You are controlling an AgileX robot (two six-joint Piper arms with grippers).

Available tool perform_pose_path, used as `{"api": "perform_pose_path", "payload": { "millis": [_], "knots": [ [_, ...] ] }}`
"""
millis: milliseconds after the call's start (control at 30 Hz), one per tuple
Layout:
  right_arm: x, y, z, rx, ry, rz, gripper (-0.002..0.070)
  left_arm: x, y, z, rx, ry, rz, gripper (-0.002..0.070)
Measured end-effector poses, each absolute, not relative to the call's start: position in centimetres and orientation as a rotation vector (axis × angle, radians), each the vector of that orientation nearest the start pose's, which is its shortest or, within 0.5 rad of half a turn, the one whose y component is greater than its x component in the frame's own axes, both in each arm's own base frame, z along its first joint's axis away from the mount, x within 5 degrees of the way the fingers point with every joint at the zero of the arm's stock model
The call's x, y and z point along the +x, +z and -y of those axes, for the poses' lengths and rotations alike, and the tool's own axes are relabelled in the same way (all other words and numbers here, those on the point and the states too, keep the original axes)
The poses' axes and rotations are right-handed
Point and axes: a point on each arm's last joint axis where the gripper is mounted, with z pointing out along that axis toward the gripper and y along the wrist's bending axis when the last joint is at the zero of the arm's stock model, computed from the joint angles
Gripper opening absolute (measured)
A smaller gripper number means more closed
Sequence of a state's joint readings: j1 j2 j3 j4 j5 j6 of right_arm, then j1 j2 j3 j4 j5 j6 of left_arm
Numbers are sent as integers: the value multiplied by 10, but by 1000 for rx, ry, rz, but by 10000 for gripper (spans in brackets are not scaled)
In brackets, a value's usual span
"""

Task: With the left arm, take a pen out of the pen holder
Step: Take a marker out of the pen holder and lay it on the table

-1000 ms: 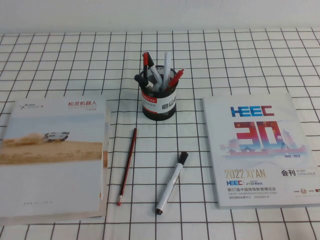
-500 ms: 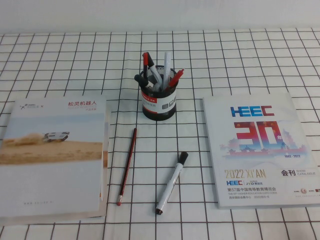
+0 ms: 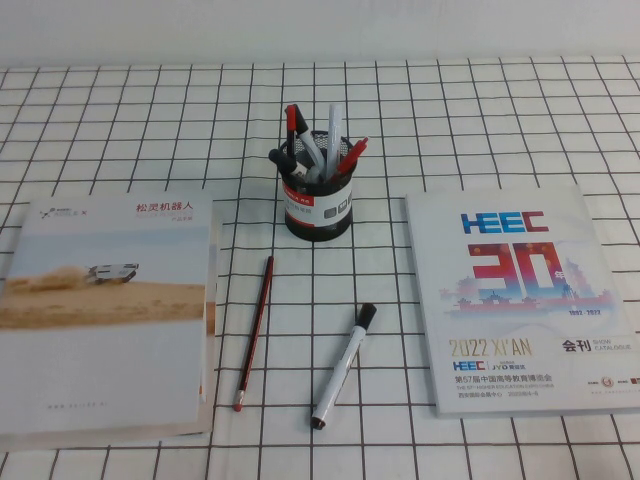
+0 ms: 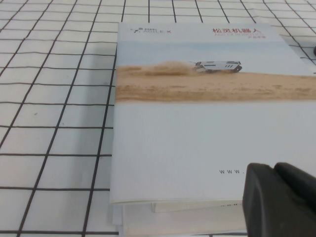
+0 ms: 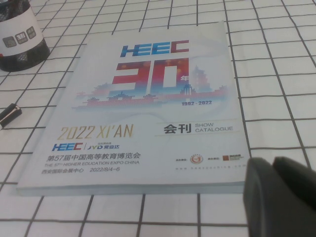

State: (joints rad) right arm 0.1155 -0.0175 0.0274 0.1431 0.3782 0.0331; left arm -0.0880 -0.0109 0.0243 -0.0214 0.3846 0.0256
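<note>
A black mesh pen holder (image 3: 317, 205) stands upright at the middle of the checked table, with several red, black and white pens (image 3: 312, 150) sticking out of it. Neither arm shows in the high view. In the left wrist view my left gripper (image 4: 275, 170) is shut and empty, low over the near edge of the left booklet (image 4: 197, 113). The right wrist view has my right gripper (image 5: 271, 165), shut and empty, at the near corner of the HEEC catalogue (image 5: 148, 98). The holder's lower part (image 5: 19, 37) shows there too.
A red pencil (image 3: 254, 332) and a white marker with a black cap (image 3: 343, 366) lie on the table in front of the holder. The left booklet (image 3: 105, 310) and the HEEC catalogue (image 3: 520, 300) lie flat on either side.
</note>
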Motion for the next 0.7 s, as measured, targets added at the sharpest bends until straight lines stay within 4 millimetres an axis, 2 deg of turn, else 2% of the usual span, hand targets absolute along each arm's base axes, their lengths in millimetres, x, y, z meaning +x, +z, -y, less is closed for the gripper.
{"api": "perform_pose_path", "payload": {
  "millis": [600,700],
  "knots": [
    [51,171,-11,11,243,-1875,-15,52,171,5,93,-66,-1880,-3],
    [51,171,-11,11,243,-1875,-15,52,173,7,34,-136,-1861,-3]
  ]
}}
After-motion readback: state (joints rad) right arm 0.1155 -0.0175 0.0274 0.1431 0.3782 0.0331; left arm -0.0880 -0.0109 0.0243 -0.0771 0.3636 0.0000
